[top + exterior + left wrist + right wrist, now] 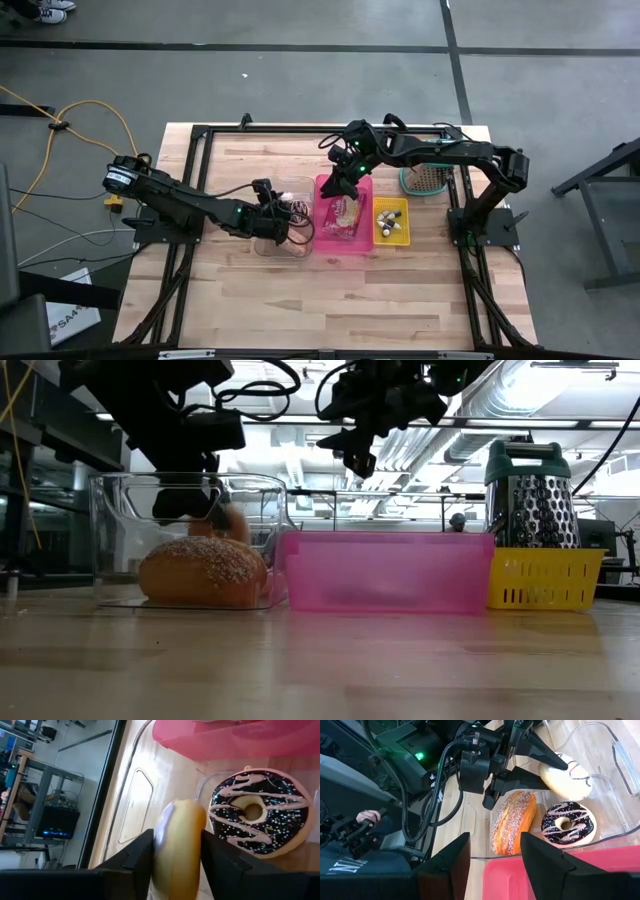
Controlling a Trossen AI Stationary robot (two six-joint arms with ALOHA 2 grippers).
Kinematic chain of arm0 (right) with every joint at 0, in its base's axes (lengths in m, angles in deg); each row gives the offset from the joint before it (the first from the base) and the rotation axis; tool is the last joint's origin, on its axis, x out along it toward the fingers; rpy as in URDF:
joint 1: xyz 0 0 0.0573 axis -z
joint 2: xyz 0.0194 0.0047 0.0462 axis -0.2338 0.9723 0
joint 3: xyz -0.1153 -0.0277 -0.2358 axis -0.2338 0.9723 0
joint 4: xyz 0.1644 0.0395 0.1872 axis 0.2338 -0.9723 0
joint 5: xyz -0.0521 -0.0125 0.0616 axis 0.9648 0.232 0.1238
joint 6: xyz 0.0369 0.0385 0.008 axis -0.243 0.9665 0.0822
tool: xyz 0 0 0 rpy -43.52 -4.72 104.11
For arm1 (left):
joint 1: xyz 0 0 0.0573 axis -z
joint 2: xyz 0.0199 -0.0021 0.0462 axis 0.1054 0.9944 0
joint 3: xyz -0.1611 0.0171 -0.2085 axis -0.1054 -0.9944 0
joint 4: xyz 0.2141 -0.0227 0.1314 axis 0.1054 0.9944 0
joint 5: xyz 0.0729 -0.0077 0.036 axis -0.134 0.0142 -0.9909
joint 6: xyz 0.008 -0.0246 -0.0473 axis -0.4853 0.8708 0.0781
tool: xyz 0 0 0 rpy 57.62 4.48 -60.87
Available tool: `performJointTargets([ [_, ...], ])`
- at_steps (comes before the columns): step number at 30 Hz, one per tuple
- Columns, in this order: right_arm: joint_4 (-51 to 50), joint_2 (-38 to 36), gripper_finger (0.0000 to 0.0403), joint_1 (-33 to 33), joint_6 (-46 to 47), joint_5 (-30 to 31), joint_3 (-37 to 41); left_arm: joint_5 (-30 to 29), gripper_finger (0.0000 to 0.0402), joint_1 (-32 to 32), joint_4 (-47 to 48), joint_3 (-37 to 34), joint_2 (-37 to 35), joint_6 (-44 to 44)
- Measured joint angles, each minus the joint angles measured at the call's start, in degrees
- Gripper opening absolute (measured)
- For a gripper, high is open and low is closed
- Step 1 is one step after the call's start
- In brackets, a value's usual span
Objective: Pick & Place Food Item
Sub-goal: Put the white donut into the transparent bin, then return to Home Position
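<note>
A pale glazed bun (179, 847) sits pinched between the left tool's (176, 851) fingers, low inside the clear container (262, 247) beside a chocolate doughnut (258, 811), probably being set down. The right tool (495, 851) hangs empty and part-open above the pink bin (324, 188), likely waiting.

Light wood-plank tabletop (340, 300) on a black metal frame (200, 135), sitting on a grey concrete floor (300, 80) crossed by dark seam lines. Yellow cable (85, 110) loops across the floor on one side. Overhead: silver ductwork (560, 400) and bright ceiling light. Dark rack of equipment (55, 820) stands off to the side.
</note>
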State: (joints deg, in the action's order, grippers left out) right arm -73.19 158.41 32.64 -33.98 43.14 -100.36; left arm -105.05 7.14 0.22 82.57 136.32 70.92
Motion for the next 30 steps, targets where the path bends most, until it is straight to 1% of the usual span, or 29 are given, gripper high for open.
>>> performJointTargets([
  [6,0.0,0.0,0.0162,0.0,0.0,0.0,0.0,0.0,0.0172,0.0,0.2,0.0,0.0,-0.7],
  [19,-0.3,0.0,0.0162,0.0,-0.4,0.0,0.0,-0.3,0.0175,0.0,0.1,0.0,0.0,-0.9],
  [24,-0.5,0.0,0.0162,0.0,-0.4,0.0,0.0,-3.7,0.0175,0.1,-0.1,1.0,0.0,-2.8],
  [28,-0.5,0.0,0.0162,0.0,-0.4,0.0,0.0,-8.5,0.0175,0.3,-0.4,3.7,0.0,-5.0],
  [30,-0.5,0.0,0.0162,0.0,-0.4,0.0,0.0,-8.9,0.0175,0.3,-0.4,5.2,-0.2,-6.7],
])
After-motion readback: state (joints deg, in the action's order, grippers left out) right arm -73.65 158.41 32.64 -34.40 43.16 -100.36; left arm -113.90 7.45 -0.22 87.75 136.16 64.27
